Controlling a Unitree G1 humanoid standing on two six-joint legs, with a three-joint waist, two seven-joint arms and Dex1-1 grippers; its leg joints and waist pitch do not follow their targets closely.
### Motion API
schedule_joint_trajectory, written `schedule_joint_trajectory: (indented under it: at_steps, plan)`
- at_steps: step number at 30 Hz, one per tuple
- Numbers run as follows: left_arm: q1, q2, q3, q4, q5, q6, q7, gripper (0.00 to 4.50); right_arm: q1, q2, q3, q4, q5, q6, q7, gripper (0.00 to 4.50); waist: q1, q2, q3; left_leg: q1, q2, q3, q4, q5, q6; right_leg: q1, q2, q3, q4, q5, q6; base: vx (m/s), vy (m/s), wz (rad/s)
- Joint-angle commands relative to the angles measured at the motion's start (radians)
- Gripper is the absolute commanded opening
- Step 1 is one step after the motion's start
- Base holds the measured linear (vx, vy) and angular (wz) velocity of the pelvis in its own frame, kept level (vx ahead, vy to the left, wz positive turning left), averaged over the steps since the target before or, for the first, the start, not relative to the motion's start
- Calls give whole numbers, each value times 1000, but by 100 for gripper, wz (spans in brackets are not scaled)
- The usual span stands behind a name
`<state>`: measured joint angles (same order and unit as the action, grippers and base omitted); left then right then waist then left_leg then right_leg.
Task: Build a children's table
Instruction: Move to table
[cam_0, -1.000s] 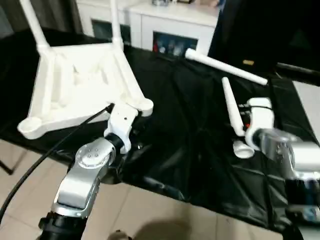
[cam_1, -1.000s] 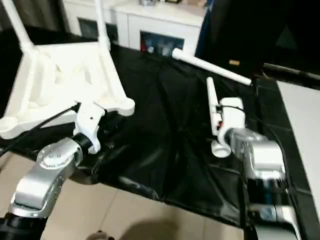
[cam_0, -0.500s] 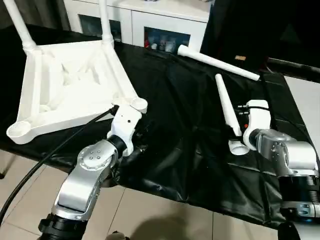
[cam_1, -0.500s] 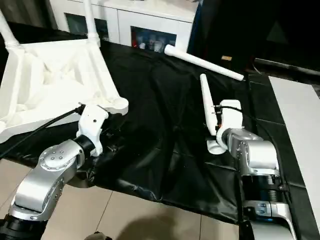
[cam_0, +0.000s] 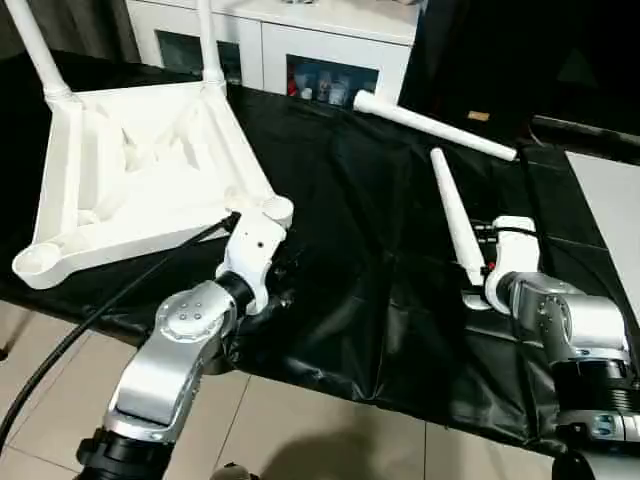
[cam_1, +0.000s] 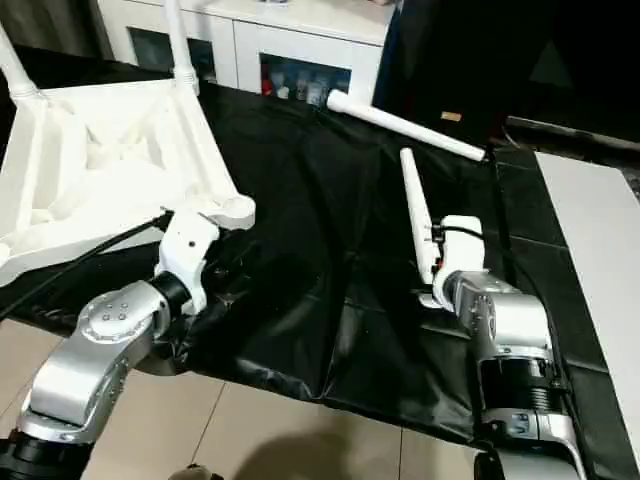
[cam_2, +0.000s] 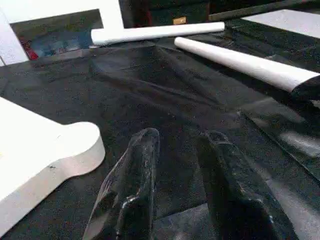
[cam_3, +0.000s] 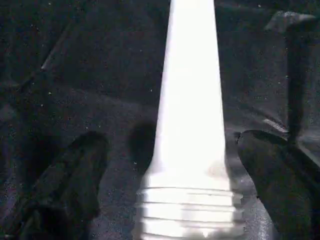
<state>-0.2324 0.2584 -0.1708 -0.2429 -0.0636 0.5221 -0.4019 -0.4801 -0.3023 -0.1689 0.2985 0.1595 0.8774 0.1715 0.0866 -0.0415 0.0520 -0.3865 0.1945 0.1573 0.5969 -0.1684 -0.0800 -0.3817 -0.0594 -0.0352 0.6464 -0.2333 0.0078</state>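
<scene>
Right wrist view: my right gripper (cam_3: 187, 185) has both fingers (cam_3: 70, 175) spread wide, one on each side of the near leg's (cam_0: 452, 222) threaded end, not closed on it. That leg lies flat on the black sheet (cam_0: 370, 260), to the right of the upturned tabletop (cam_0: 140, 180). The far leg (cam_0: 430, 125) lies behind it. Two legs stand in the tabletop's rear sockets. My left gripper (cam_2: 175, 165) sits beside the tabletop's near right corner socket (cam_0: 272, 208), fingers slightly apart, holding nothing.
</scene>
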Motion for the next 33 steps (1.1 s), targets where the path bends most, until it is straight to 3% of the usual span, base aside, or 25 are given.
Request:
schedule_joint_trajectory:
  at_steps: [1,3,4,6,7,9,14,16,18,19,26,33]
  plan:
    - [-7,1,-12,-1,1,7,-8,154,7,0,-19,16,4,-14,-12,450,-2,4,-59,22,25,3,-70,-159,-49,35,-58,37,-83,-39,-146,0,0,0]
    - [-9,0,-13,-1,1,8,-8,154,7,2,-22,18,6,-13,-11,450,-3,-1,-59,21,25,4,-70,-156,-47,36,-57,38,-84,-39,-147,0,0,0]
    - [-9,0,-14,-2,1,8,-7,154,7,3,-23,18,7,-13,-11,450,-1,2,-59,22,25,4,-70,-156,-45,35,-58,38,-84,-43,-148,0,0,0]
    - [-8,0,-20,-3,7,9,-6,162,7,4,-25,20,10,-13,-9,421,-1,-9,-58,22,25,6,-70,-156,-39,35,-59,38,-86,-59,-145,0,0,0]
    - [-8,0,-22,-4,9,9,-5,162,8,4,-26,21,11,-12,-8,414,0,-4,-58,21,25,5,-70,-153,-39,35,-60,38,-85,-66,-145,0,0,0]
    - [-10,-1,-24,-4,10,11,-4,162,6,3,-27,29,11,-15,-7,408,-2,-13,-57,21,26,6,-70,-157,-38,34,-60,38,-87,-80,-141,0,0,0]
    - [-7,3,-15,-6,7,13,1,162,5,11,-30,37,14,-15,-10,366,-1,-9,-57,19,25,6,-69,-142,-36,34,-60,38,-85,-69,-135,0,0,0]
    - [-10,7,-13,-1,7,13,-2,162,5,15,-36,36,17,-11,-13,349,0,4,-59,21,25,5,-69,-141,-41,34,-60,38,-83,-54,-138,0,0,0]
    - [-13,7,-14,2,8,12,-3,162,4,15,-38,37,18,-11,-14,328,-2,-1,-58,21,25,5,-69,-145,-43,34,-58,38,-84,-51,-138,0,0,0]
    - [-20,6,-14,8,7,11,-4,162,7,16,-44,32,23,-9,-15,328,-2,8,-59,22,25,5,-69,-149,-48,34,-58,38,-83,-44,-141,0,0,0]
    - [-27,6,-16,15,6,11,-7,162,24,18,-58,14,29,-1,-19,269,-2,4,-59,22,25,4,-70,-162,-52,36,-57,37,-84,-43,-143,0,0,0]
    - [-20,7,-22,15,8,14,-4,162,44,25,-60,-1,45,21,-15,258,-1,3,-58,22,25,5,-71,-169,-51,35,-59,38,-86,-65,-142,0,0,0]
